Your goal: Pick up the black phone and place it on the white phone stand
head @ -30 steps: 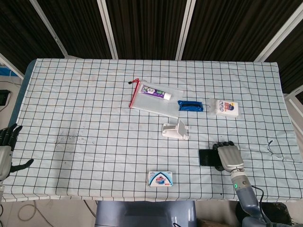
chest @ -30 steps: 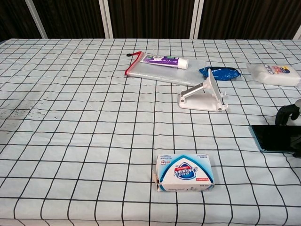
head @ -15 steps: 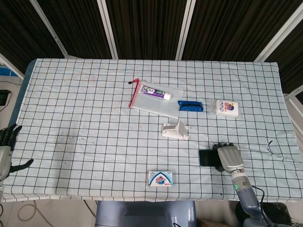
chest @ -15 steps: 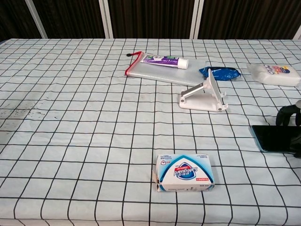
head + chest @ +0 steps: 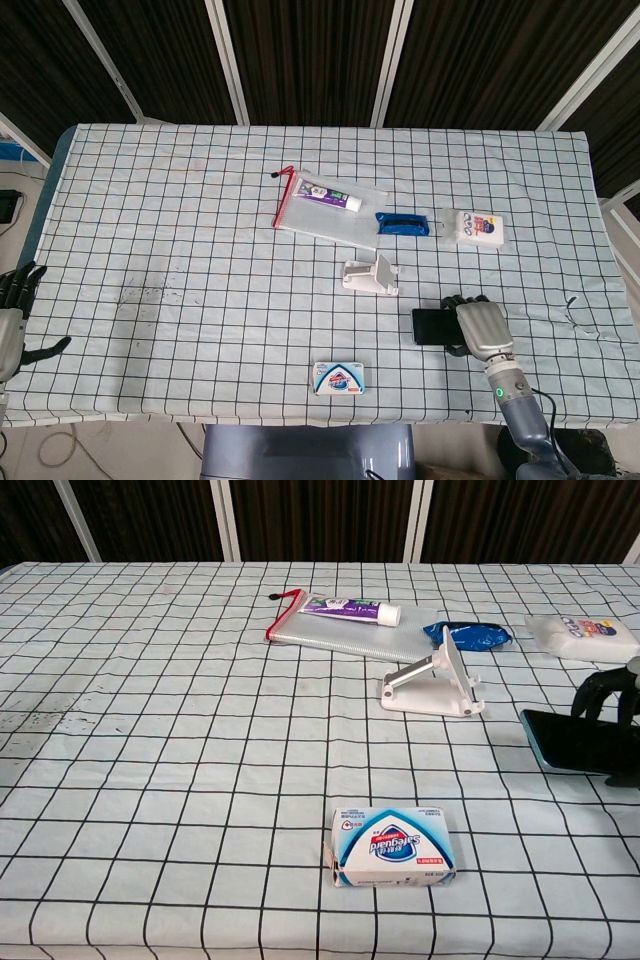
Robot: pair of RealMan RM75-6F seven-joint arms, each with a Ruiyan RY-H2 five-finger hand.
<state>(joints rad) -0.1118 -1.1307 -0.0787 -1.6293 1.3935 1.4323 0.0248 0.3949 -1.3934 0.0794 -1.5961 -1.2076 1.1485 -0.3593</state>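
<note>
The black phone [image 5: 431, 326] [image 5: 578, 742] lies flat in my right hand [image 5: 479, 329] [image 5: 604, 692], which grips its right end near the table's front right. In the chest view it hangs slightly above the cloth, with the dark fingers curled over its far edge. The white phone stand [image 5: 371, 277] [image 5: 434, 683] sits on the checked cloth just left of and beyond the phone, with nothing on it. My left hand [image 5: 13, 318] hovers off the table's left edge, fingers spread and holding nothing.
A blue-and-white box [image 5: 338, 379] [image 5: 393, 847] lies near the front edge. Behind the stand are a clear pouch with toothpaste [image 5: 330, 208] [image 5: 345, 625], a blue packet [image 5: 402, 222] [image 5: 465, 634] and a white pack [image 5: 479, 228] [image 5: 582, 636].
My right hand has lifted the phone a little off the cloth and carried it left and away, towards the stand. The left hand has not moved.
</note>
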